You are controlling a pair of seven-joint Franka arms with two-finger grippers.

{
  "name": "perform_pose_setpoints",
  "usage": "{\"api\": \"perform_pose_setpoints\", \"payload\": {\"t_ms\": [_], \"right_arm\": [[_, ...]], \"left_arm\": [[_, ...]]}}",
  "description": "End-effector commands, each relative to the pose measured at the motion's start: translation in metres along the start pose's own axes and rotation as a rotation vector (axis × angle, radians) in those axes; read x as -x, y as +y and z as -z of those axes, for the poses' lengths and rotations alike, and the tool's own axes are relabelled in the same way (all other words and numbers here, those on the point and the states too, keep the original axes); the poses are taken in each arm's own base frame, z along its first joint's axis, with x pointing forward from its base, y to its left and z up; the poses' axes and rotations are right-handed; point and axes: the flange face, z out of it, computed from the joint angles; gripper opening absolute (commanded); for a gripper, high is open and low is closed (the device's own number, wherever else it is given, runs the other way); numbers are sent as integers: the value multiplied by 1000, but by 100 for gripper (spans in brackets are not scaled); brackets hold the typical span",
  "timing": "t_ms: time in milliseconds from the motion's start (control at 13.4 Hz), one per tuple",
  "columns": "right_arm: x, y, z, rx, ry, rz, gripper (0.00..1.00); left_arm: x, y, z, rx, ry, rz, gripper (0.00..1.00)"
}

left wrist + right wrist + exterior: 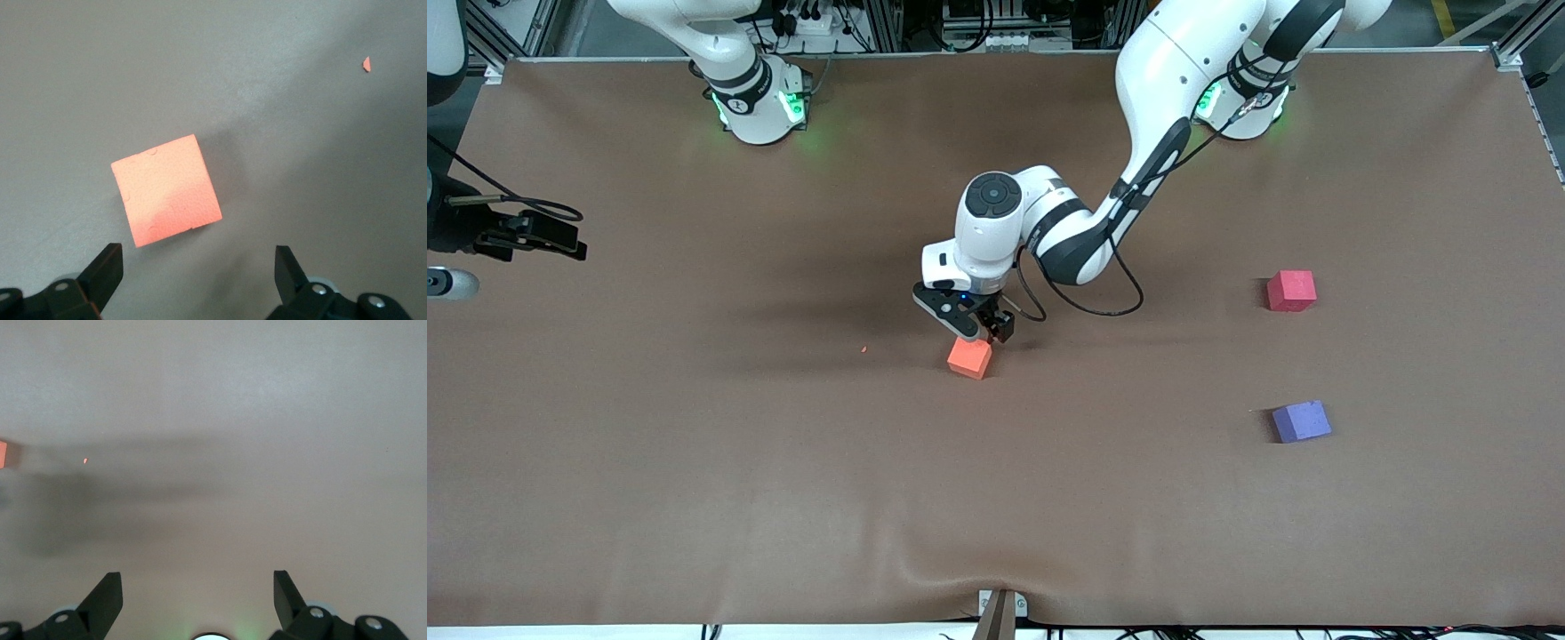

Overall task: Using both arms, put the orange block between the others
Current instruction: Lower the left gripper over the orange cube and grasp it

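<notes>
Orange block (970, 358) rests on the brown counter (694, 444) near its middle, with nothing gripping it. Left claw (976, 327) hangs just above the block, fingers spread wide and empty; in the left wrist view the block (166, 190) lies ahead of the two black fingertips (107, 267), not between them. A small orange crumb (863, 348) lies on the counter toward the right arm's end. The red-pink cube (1291, 291) and the purple-blue cube (1302, 421) sit toward the left arm's end, well apart from each other, the purple-blue one nearer the front camera. Right claw (198, 597) waits over bare counter, fingers spread and empty.
</notes>
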Motion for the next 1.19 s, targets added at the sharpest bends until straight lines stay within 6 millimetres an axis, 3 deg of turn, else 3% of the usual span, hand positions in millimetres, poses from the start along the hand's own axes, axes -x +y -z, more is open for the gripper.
{"api": "perform_pose_setpoints", "payload": {"t_ms": [0, 224, 373, 597, 896, 1119], "right_arm": [[-2, 6, -4, 18, -4, 0, 100], [-4, 2, -7, 18, -10, 6, 100], [-5, -2, -6, 20, -6, 7, 100], [-4, 1, 6, 18, 16, 7, 100], [-4, -2, 6, 19, 14, 11, 100], [-3, -2, 8, 23, 18, 11, 100]], "left_arm": [[-5, 2, -8, -9, 42, -3, 100], [-5, -6, -15, -6, 52, 2, 100], [-11, -26, -5, -14, 65, 29, 100], [-8, -38, -7, -21, 49, 65, 100], [-4, -26, -15, -13, 39, 222, 100], [3, -22, -32, -13, 14, 288, 100]]}}
